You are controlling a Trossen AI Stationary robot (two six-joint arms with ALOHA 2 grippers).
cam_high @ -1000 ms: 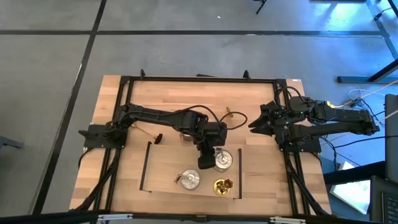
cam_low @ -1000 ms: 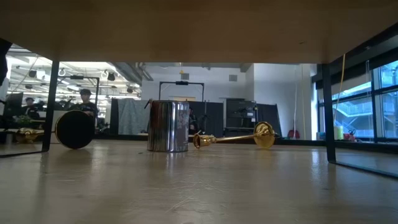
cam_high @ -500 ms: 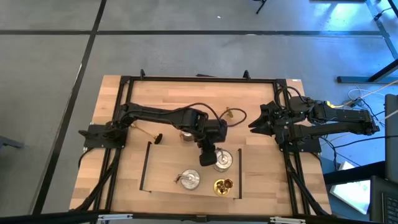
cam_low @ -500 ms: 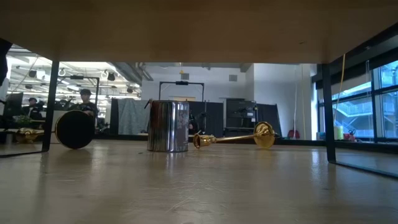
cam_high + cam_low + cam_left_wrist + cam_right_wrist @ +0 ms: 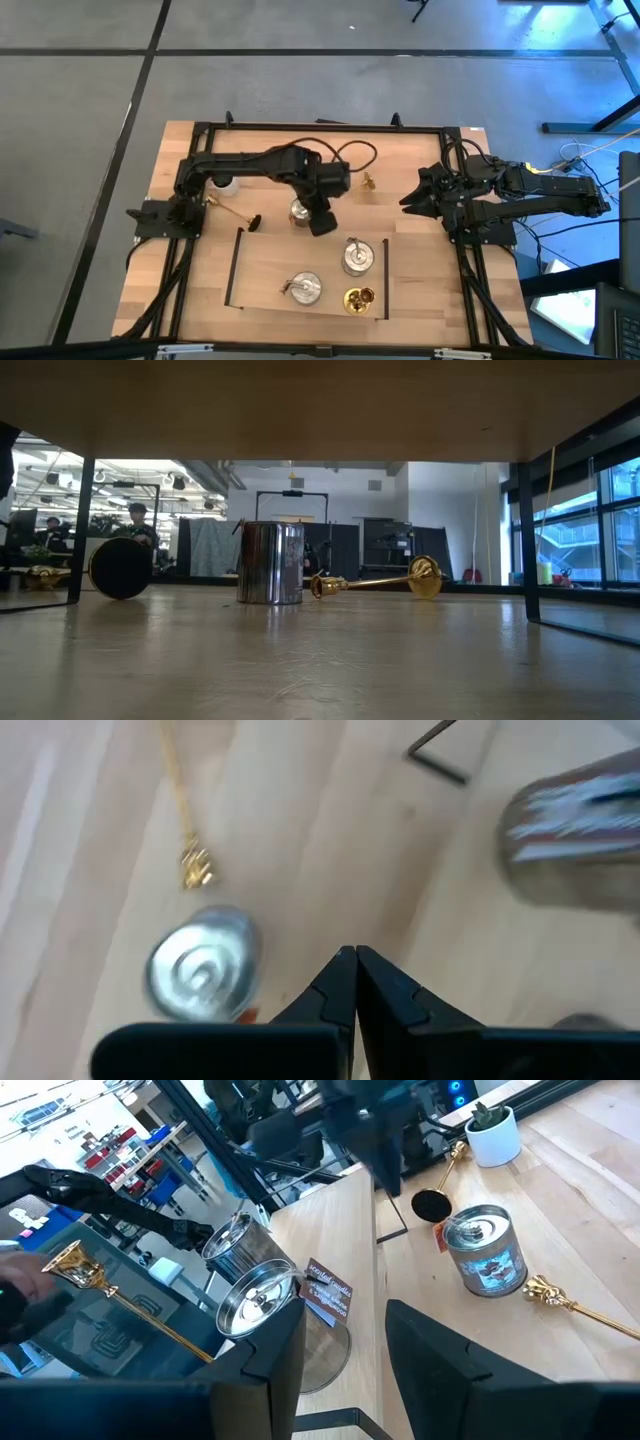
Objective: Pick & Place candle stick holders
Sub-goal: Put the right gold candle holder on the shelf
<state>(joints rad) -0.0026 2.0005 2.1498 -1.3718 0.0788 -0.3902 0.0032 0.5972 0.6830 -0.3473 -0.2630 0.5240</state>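
Two squat silver candle tins and a gold holder point(image 5: 358, 298) stand on a raised wooden shelf with black legs near the front edge. A third silver candle tin stands upright just beyond it. My left gripper point(image 5: 322, 222) point(image 5: 355, 985) hovers shut and empty beside that tin. A gold holder point(image 5: 367, 181) point(image 5: 375, 580) lies on its side farther back. Another with a dark round base point(image 5: 252, 222) lies to the left. My right gripper point(image 5: 408, 203) point(image 5: 345, 1370) waits open at the right side.
A small white pot point(image 5: 222, 183) holding a plant stands at the far left near the left arm's base. Black frame posts point(image 5: 200, 130) ring the table. The black lines point(image 5: 232, 270) are the shelf's legs. Bare wood lies at the far middle.
My left gripper, shut throughout, has gone from beside the silver tin on the shelf toward the table's far edge and slightly left, rising a little. It now hangs beside the silver tin beyond the shelf. No holder has moved.
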